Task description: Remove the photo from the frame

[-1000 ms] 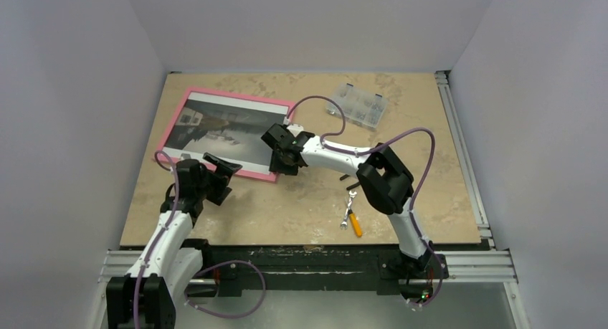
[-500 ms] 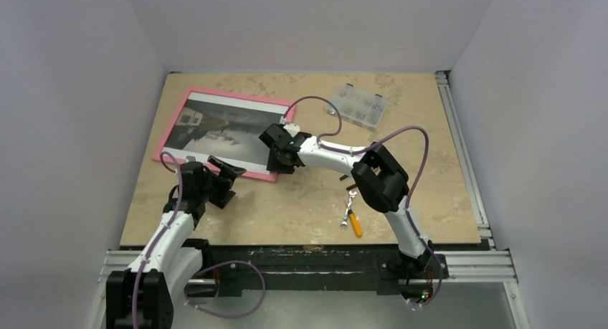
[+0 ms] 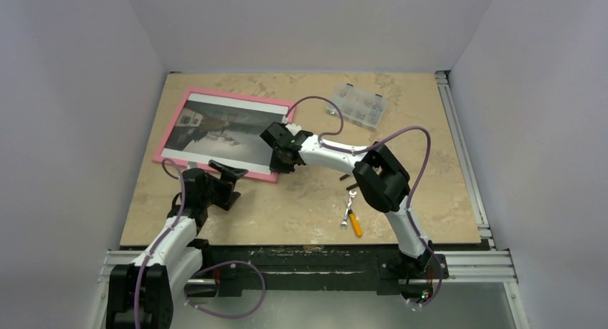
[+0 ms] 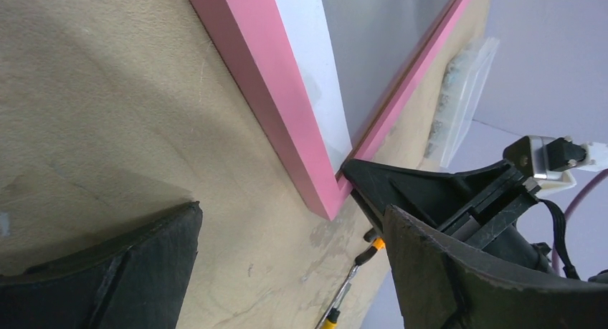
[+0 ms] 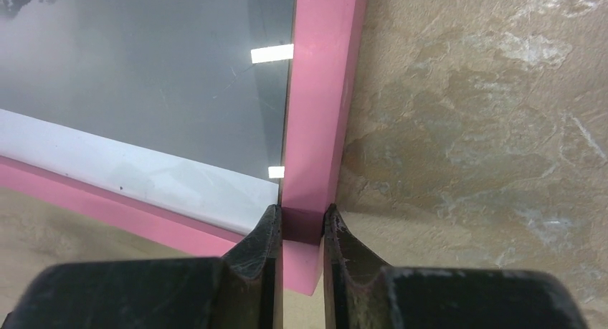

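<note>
Where the photo (image 3: 222, 128) lay: inside the pink frame (image 3: 240, 96), face up with white margins showing, at 10 o'clock on the table (image 3: 308, 193).
Pink frame: rested flat on the table.
Right gripper (image 5: 301, 232): was closed narrow on the frame's side rail at its 4 o'clock corner, one finger against each side of the rail.
Left gripper (image 4: 287, 272): jaws stood wide apart, holding nothing, over bare table just off the frame's 6 o'clock edge.
Clear plastic organiser box (image 3: 357, 105): sat at 1 o'clock.
Spanner (image 3: 350, 203) and orange-handled screwdriver (image 3: 355, 226): lay together at 5 o'clock.
</note>
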`<state>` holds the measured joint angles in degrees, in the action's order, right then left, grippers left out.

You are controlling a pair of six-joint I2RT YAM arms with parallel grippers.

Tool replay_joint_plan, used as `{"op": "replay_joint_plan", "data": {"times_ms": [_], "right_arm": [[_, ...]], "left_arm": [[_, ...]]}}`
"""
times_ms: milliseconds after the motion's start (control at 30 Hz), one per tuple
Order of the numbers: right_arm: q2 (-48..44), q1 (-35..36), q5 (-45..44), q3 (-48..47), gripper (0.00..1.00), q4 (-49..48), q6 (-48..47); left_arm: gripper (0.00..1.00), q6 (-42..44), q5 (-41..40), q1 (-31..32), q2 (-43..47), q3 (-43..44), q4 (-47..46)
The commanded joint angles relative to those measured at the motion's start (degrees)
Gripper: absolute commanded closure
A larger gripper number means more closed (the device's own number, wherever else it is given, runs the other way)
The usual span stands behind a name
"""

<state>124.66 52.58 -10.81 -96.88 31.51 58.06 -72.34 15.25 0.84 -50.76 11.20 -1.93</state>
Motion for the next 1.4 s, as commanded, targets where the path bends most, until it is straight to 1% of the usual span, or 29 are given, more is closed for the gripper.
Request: {"op": "replay_joint_plan", "data": {"times_ms": [0, 167, 367, 533, 600, 833, 867, 900, 933, 967, 1033, 1067, 1133, 1167, 1200, 1300, 1367], "right_arm": [[-6.62, 0.16, 6.4, -1.42, 1.0, -1.79, 2.69], [-9.16, 0.08, 8.54, 0.11, 1.0, -3.67, 5.05], [-9.92, -0.02, 9.84, 1.03, 1.0, -4.72, 6.54], [-9.56, -0.02, 11.6, 2.36, 1.0, -6.42, 7.63], [-9.52, -0.01, 12.03, 2.72, 1.0, -6.72, 7.76], [-9.9, -0.02, 13.8, 4.48, 1.0, -8.66, 8.21], [-9.95, -0.02, 13.87, 4.5, 1.0, -8.59, 8.21], [-10.08, -0.06, 13.82, 4.54, 1.0, -8.57, 8.16], [-10.24, -0.02, 13.8, 4.67, 1.0, -8.57, 7.78], [-10.43, -0.02, 13.73, 4.93, 1.0, -8.68, 7.23], [-11.1, -0.01, 13.48, 5.68, 1.0, -9.48, 4.08], [-11.6, 0.05, 12.39, 5.88, 0.93, -9.54, -0.98], [-13.36, 0.93, 10.51, 7.31, 0.6, -11.0, -10.56], [-14.18, 1.55, 8.53, 7.35, 0.5, -10.04, -15.31], [-15.9, 1.98, 5.88, 7.74, 0.42, -9.03, -19.28], [-21.79, 3.9, -1.84, 12.67, 0.23, -11.77, -30.43], [-25.71, 4.35, -3.95, 16.55, 0.19, -14.61, -35.55]], "left_arm": [[0.07, -2.1, 1.33, 0.27, -1.52, -1.79, -6.47], [0.12, -2.49, 0.99, 0.31, -2.26, -3.02, -8.92], [0.22, -2.45, -0.63, 0.3, -3.67, -3.65, -14.13], [0.33, -2.68, -2.17, 0.35, -6.55, -3.86, -20.92], [0.39, -3.27, -2.5, 0.39, -7.7, -3.68, -23.06], [0.68, -3.79, -3.51, 0.83, -10.65, -1.77, -28.14], [0.75, -3.69, -3.52, 0.83, -10.67, -1.53, -28.1], [0.87, -3.45, -3.41, 0.83, -10.44, -1.13, -27.42], [0.95, -3.17, -3.45, 0.83, -9.97, -0.66, -25.82], [0.99, -2.72, -3.7, 0.91, -9.15, -0.19, -24.05], [1.0, -1.47, -4.08, 1.05, -6.29, 0.93, -19.85], [1.0, -0.8, -4.41, 1.05, -4.48, 1.82, -16.35], [1.0, 0.19, -5.41, 1.0, -0.91, 5.48, -6.13], [1.0, 0.45, -6.32, 1.07, 0.46, 7.59, 2.41], [1.0, 0.86, -6.58, 1.09, 1.34, 9.82, 8.17], [1.0, 4.02, -8.13, 1.18, 3.08, 16.35, 21.79], [1.0, 5.71, -8.97, 1.18, 4.32, 19.2, 27.35]]}}
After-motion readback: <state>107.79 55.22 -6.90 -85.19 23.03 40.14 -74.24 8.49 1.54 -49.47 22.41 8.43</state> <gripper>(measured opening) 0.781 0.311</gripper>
